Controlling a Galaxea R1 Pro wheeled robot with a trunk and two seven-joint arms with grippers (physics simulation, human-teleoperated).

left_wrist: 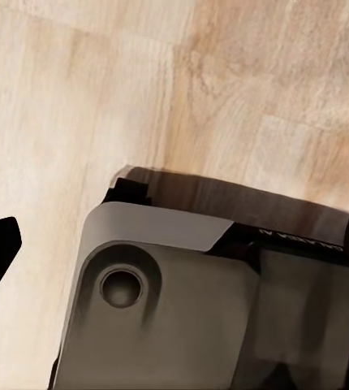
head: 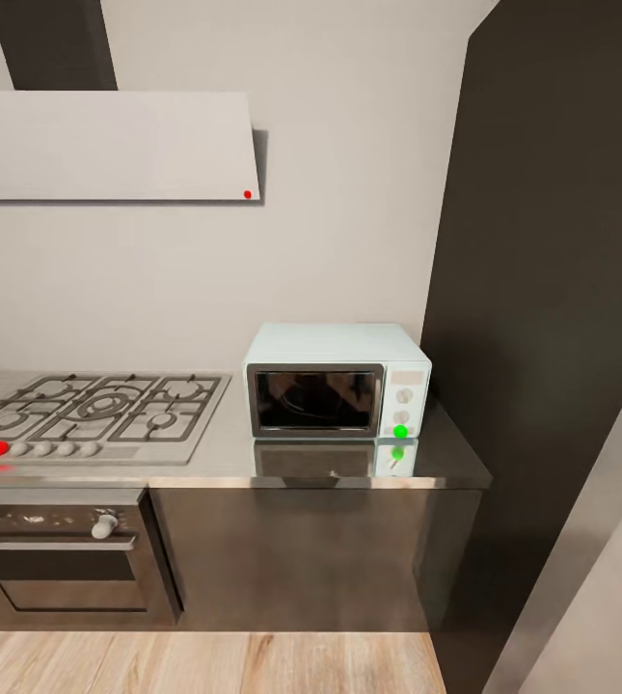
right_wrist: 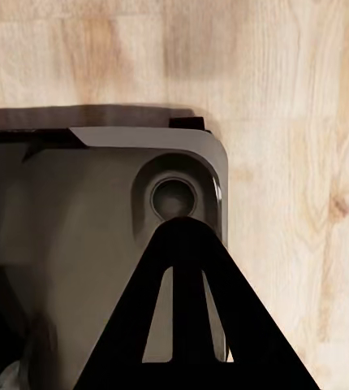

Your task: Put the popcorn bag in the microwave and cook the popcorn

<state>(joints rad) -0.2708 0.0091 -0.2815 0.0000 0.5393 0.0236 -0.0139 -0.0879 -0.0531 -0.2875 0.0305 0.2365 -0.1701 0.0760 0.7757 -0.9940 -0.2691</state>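
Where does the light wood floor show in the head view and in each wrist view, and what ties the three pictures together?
Head view: wood floor runs as a strip along the bottom edge, below the dark cabinet fronts.
Left wrist view: the floor lies behind the robot's grey base.
Right wrist view: the floor lies beyond the grey base.
Shared landmark: the floor's pale plank grain.

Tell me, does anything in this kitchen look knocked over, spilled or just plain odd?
Nothing stands out. The microwave sits square on the countertop with its door shut, beside the gas hob; nothing spilled or tipped. The right claw hangs over the robot's own grey base. The popcorn bag isn't on this stretch of counter.
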